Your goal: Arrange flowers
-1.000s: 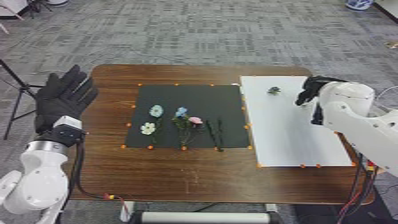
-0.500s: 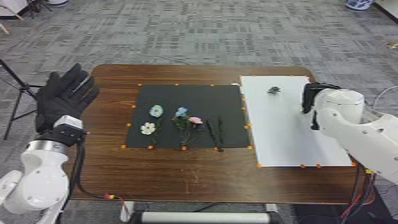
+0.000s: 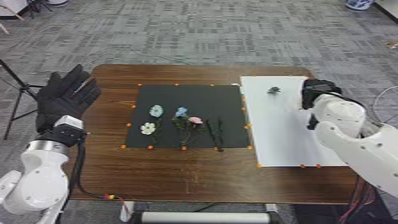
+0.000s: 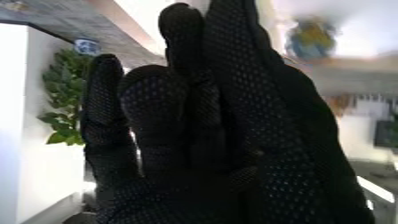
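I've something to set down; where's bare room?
Bare wood lies between the black mat and the near edge of the table; the near left part of the white sheet is bare too. Flowers crowd the mat's near part; the right hand, the sheet's right edge.

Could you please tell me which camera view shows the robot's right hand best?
The right wrist view: the right hand is close up there, its straight fingers distinct. The head view shows it smaller, at the right edge of the white sheet.

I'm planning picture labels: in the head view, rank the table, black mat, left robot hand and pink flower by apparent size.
Largest to smallest:
Table
Black mat
Left robot hand
Pink flower
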Available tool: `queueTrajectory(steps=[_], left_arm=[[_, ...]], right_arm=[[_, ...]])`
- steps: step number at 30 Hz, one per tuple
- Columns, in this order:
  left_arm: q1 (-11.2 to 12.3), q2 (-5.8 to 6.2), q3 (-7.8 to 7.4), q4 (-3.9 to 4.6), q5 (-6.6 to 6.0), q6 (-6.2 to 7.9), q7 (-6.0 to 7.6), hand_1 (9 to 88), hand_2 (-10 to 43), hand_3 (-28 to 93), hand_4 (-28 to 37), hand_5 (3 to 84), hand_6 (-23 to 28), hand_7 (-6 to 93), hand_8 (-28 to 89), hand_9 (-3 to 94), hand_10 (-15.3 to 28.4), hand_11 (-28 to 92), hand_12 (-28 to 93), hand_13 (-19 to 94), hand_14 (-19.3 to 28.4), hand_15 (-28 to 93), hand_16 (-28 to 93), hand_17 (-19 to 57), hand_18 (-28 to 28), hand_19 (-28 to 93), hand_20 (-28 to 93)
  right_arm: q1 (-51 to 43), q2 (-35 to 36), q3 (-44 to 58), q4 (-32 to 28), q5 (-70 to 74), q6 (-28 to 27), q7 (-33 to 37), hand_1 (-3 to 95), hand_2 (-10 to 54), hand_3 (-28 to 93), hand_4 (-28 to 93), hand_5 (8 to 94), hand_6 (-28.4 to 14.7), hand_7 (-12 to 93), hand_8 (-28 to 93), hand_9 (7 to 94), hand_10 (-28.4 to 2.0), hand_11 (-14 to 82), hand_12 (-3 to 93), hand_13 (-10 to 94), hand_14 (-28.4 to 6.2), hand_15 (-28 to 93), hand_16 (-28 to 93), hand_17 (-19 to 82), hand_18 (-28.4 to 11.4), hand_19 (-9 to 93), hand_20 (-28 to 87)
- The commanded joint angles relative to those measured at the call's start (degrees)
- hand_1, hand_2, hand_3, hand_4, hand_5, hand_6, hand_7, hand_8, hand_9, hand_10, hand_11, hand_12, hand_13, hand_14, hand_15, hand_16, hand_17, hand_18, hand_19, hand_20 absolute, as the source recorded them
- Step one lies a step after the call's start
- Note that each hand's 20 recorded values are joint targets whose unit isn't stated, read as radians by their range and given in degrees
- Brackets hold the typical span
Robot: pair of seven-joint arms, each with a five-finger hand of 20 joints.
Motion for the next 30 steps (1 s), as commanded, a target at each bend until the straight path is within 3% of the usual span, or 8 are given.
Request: queueTrajectory(steps=[1,7,15,18,22,30], left_arm=[[0.8,-0.30,-0.24,-0.39,-0.39,0.57,0.40,27.6,13.5,67,-28.3,37.9,8.9,4.8,-7,26.7,14.0,14,9,19,14.8,15,-2,-7.1,14.1,31,8],[1.0,-0.28,-0.24,-0.48,-0.33,0.64,0.53,27.5,13.4,67,-28.3,37.9,8.9,4.7,-7,26.6,13.9,14,9,19,14.7,15,-2,-7.1,14.2,31,8],[0.5,-0.17,0.43,-0.52,-0.42,0.88,0.63,27.5,13.4,67,-28.3,37.9,8.9,4.6,-7,26.6,13.9,14,10,19,14.4,14,-2,-7.1,14.2,31,8],[0.0,-0.17,0.77,-0.36,-0.61,0.98,0.73,27.6,13.4,67,-28.3,38.0,8.9,4.6,-7,26.6,13.9,14,10,19,14.4,15,-2,-7.1,14.2,31,8],[0.5,-0.24,0.56,-0.76,-0.54,1.26,1.02,27.5,13.4,67,-28.3,38.0,8.9,4.7,-7,26.6,14.0,14,10,19,14.4,15,-2,-7.2,14.2,31,8],[0.2,0.02,0.53,-0.62,-0.48,1.40,1.21,27.6,13.4,67,-28.3,38.1,8.8,4.9,-7,26.6,13.9,14,10,19,14.4,15,-2,-7.1,14.2,31,8]], right_arm=[[2.7,-0.9,0.1,-6.8,-2.6,4.3,-5.9,63.4,-9.5,60,-28,73.1,1.1,40,13,84.9,-6.9,15.6,50.6,70,-6.7,65,42,30,-19.5,69,38],[10.1,-3.0,-7.5,-7.0,-5.0,6.2,-16.8,63.2,-9.5,60,-28,71.8,1.2,41,13,84.1,-6.3,14.4,49.3,69,-5.7,61,44,29,-18.9,68,37],[22.2,-10.3,-20.7,0.4,-4.1,6.6,-25.2,62.4,-9.5,60,-28,70.1,1.8,44,11,83.6,-5.7,14.1,48.7,69,-4.6,59,46,29,-18.0,67,38],[25.2,-12.1,-24.6,2.8,-4.3,4.9,-26.6,62.0,-9.5,61,-28,69.7,1.9,45,9,83.5,-5.6,14.1,48.3,69,-4.4,59,46,29,-17.9,66,38],[27.1,-12.9,-28.3,4.0,-3.9,3.3,-27.3,62.2,-9.5,60,-28,69.7,1.9,46,7,83.7,-5.3,13.5,47.3,69,-4.0,58,46,29,-17.6,66,38],[31.6,-11.3,-37.9,3.1,-5.7,5.3,-28.7,63.0,-9.5,59,-28,69.2,2.3,47,5,83.5,-4.8,12.9,46.8,69,-3.5,57,47,28,-17.4,65,38]])
